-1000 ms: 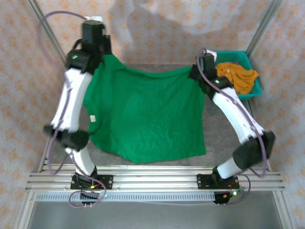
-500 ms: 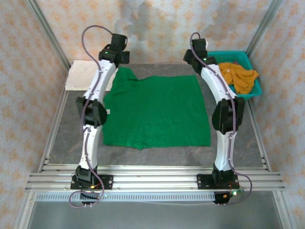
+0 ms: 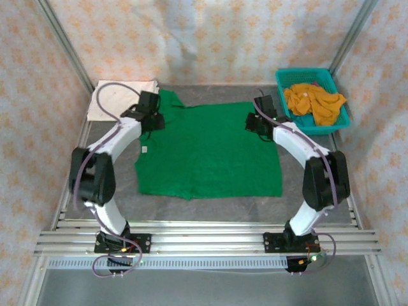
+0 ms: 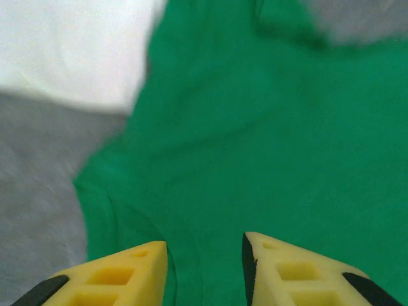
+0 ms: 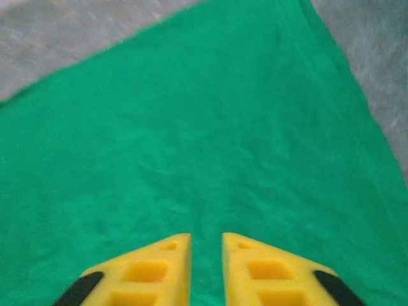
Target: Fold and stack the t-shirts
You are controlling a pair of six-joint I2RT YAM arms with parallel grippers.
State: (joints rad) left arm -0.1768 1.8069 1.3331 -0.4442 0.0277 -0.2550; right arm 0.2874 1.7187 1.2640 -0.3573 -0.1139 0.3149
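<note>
The bright green t-shirt point(image 3: 210, 150) lies spread flat on the grey table, its sleeve and collar toward the left. My left gripper point(image 3: 149, 121) hovers over its far left part by the sleeve. In the left wrist view, this gripper point(image 4: 204, 245) is open, with green cloth point(image 4: 255, 146) below and nothing between the fingers. My right gripper point(image 3: 255, 122) hangs over the shirt's far right corner. Its jaws point(image 5: 206, 239) stand a narrow gap apart above the cloth point(image 5: 191, 140), empty. A cream-white t-shirt point(image 3: 118, 99) lies folded at the far left.
A teal basket point(image 3: 306, 72) at the far right holds mustard-orange t-shirts point(image 3: 315, 103). Bare grey table point(image 3: 306, 178) shows to the right of the green shirt and along its near edge. Metal frame posts point(image 3: 64, 44) stand at the back corners.
Both grippers let go of the green shirt's far edge, which now lies flat. The arms swung high, then came back down toward me and hover over its far corners.
</note>
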